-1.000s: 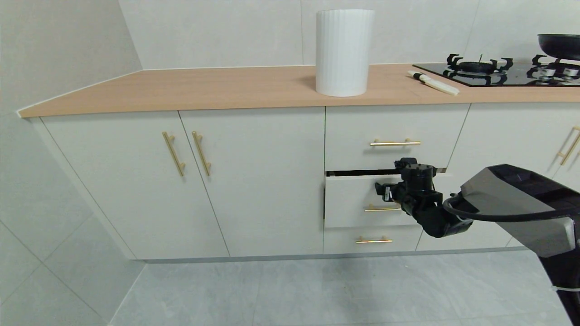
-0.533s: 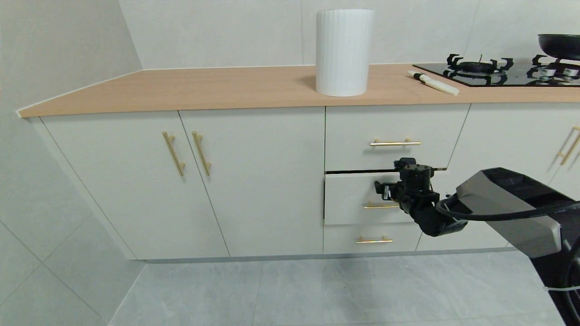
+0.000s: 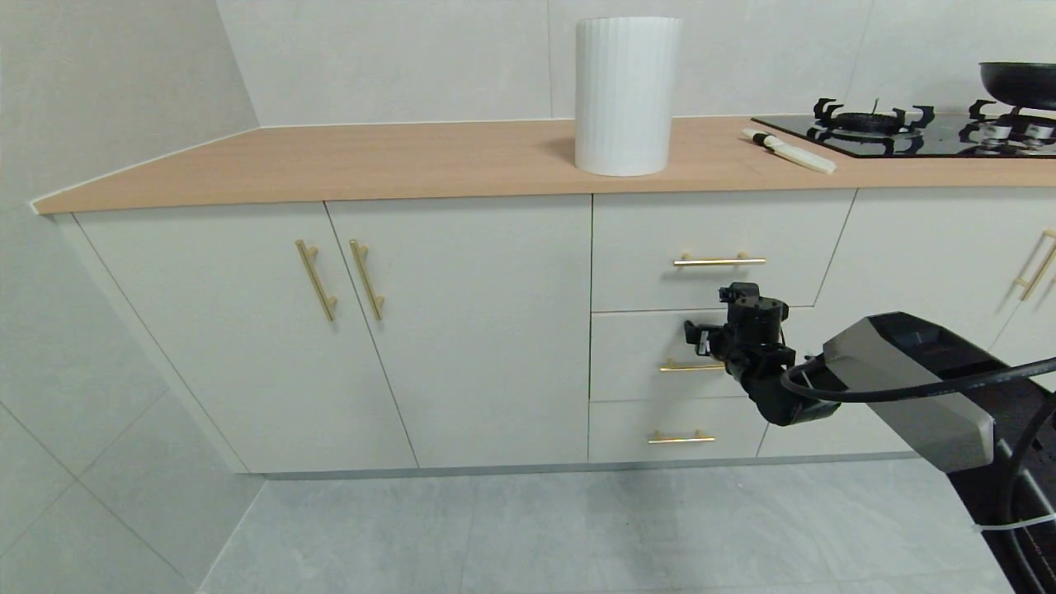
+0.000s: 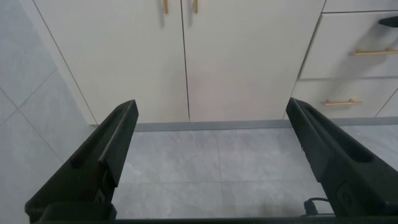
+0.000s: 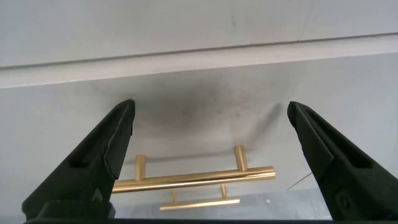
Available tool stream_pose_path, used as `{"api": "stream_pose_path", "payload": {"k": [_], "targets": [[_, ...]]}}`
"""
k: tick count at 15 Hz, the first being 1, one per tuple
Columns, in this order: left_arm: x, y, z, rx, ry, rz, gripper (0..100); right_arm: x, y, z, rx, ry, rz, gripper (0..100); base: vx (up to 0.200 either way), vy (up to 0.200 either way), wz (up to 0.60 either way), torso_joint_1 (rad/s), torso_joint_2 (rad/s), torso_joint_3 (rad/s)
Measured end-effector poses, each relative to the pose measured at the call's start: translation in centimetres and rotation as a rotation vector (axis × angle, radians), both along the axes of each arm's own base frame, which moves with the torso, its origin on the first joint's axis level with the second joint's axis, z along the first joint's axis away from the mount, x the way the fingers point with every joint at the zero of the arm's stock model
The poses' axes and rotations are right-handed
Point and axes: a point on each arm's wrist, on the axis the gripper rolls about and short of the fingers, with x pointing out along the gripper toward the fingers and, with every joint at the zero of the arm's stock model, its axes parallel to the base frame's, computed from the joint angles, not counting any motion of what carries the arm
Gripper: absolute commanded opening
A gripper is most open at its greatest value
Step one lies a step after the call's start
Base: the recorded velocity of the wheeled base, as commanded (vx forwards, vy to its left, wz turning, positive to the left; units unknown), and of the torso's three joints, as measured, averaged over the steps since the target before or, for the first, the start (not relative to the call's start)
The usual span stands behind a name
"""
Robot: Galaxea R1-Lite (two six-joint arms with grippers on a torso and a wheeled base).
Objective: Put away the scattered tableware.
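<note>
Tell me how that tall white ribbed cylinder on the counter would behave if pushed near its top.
The white cylinder stands upright, taller than wide, so a high push would probably tip it rather than slide it. On its side, its round shape would likely let it roll. Its ribbed wall may aid grip.

- Countertop (image 3: 371,161): wood-grain finish, light brown, matt.
- Cabinet fronts (image 3: 462,330): smooth, matt, off-white, as if painted or laminated.
- Bar handles (image 3: 719,261): brass-coloured metal. A polished sheen is seen on the middle drawer handle (image 5: 193,179).
- Cylinder (image 3: 627,95): white, finely ribbed, matt. The material cannot be told.
- Hob (image 3: 940,144): glossy black glass, fitted with matt black metal pan supports (image 3: 870,115).
- Wall tiles (image 3: 396,58): smooth, pale, faintly sheened.
- Floor tiles (image 3: 577,536): grey, stone-look, matt.
- Fingers (image 5: 106,162) of the right gripper (image 5: 210,109): matt black, plastic-looking.
</note>
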Motion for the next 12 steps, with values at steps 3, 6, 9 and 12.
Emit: {"api": "stream_pose_path", "payload": {"k": [3, 6, 9, 12], "targets": [[0.0, 0.0, 0.0, 0.0, 0.0, 0.0, 100, 0.55, -0.06, -0.2, 0.0, -0.014, -0.015, 100, 0.0, 0.0, 0.0, 0.0, 0.0, 0.0], [0.0, 0.0, 0.0, 0.0, 0.0, 0.0, 100, 0.93, -0.09, -0.34, 0.001, -0.027, -0.028, 100, 0.0, 0.0, 0.0, 0.0, 0.0, 0.0], [0.0, 0.0, 0.0, 0.0, 0.0, 0.0, 100, 0.91, -0.13, -0.38, 0.002, -0.03, -0.036, 100, 0.0, 0.0, 0.0, 0.0, 0.0, 0.0], [0.0, 0.0, 0.0, 0.0, 0.0, 0.0, 100, 0.19, -0.37, -0.06, 0.002, -0.024, -0.041, 100, 0.0, 0.0, 0.0, 0.0, 0.0, 0.0]]}}
